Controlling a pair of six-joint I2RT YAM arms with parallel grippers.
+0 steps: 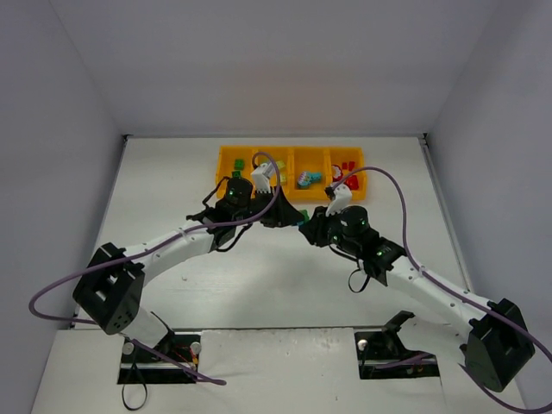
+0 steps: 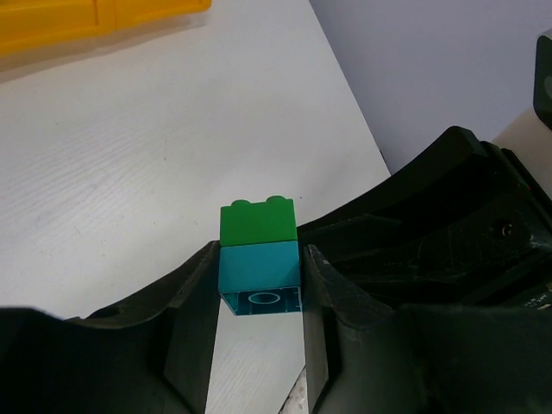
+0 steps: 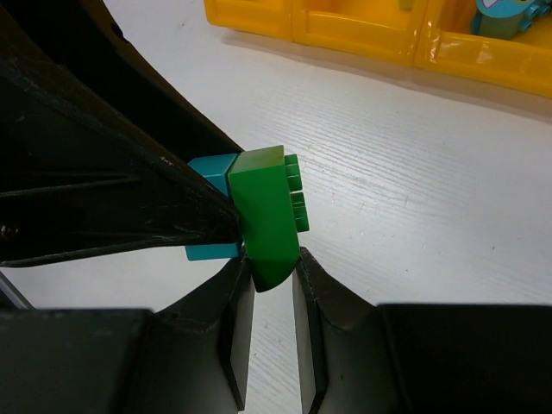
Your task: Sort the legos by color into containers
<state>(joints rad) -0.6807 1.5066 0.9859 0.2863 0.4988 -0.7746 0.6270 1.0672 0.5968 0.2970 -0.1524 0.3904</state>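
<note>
Left wrist view has the left gripper clenched on the teal brick and the right gripper clamping the green brick joined to it, just near of the tray, so pull them straight apart with both grips firm.

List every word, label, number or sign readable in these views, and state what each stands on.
None can be read. The yellow tray, the green brick, the teal brick, the left gripper and the right gripper show no legible marking. The green brick's studs show no readable lettering.
</note>
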